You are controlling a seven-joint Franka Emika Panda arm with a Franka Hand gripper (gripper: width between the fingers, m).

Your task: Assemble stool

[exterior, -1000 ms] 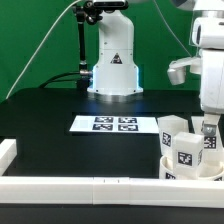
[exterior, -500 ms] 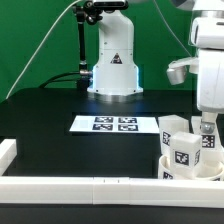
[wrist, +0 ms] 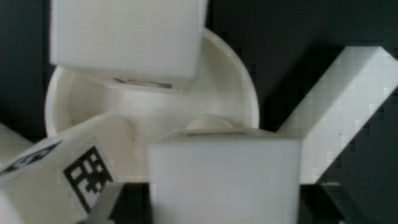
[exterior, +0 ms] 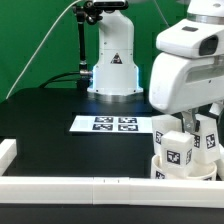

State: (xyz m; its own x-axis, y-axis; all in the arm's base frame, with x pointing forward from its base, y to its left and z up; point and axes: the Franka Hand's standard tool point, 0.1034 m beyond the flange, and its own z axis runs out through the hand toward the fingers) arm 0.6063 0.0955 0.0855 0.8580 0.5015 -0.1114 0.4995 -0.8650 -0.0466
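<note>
- A long white rail [exterior: 100,185] lies at the very front of the black desk [exterior: 50,135].
- Just behind the rail, on the exterior view's right, are the stool parts, all bunched close together.
- The round seat [exterior: 159,168] lies flat on the desk, and only its rim shows.
- The front leg [exterior: 180,150] stands on the seat and shows a black-and-white tag.
- The side leg [exterior: 165,127] stands just behind it, a little more to the exterior view's left.
- The far leg [exterior: 208,135] is on the exterior view's right, right under the claw [exterior: 200,118].
- The claw hangs low over the legs, at the top of the far leg.
- The claw is holding the far leg, though the big white arm [exterior: 190,60] hides much of it.
- In the wrist view the seat [wrist: 222,95] is a white round dish with a tagged leg [wrist: 71,170] leaning across its rim.
- Two plain white blocks [wrist: 125,40] also sit over the seat there, and I cannot tell what they are.
- Farther back, the marker board [exterior: 110,124] lies flat in the middle of the desk.
- Behind it stands the white robot base [exterior: 112,60].
- A green wall [exterior: 35,40] is at the very back.
</note>
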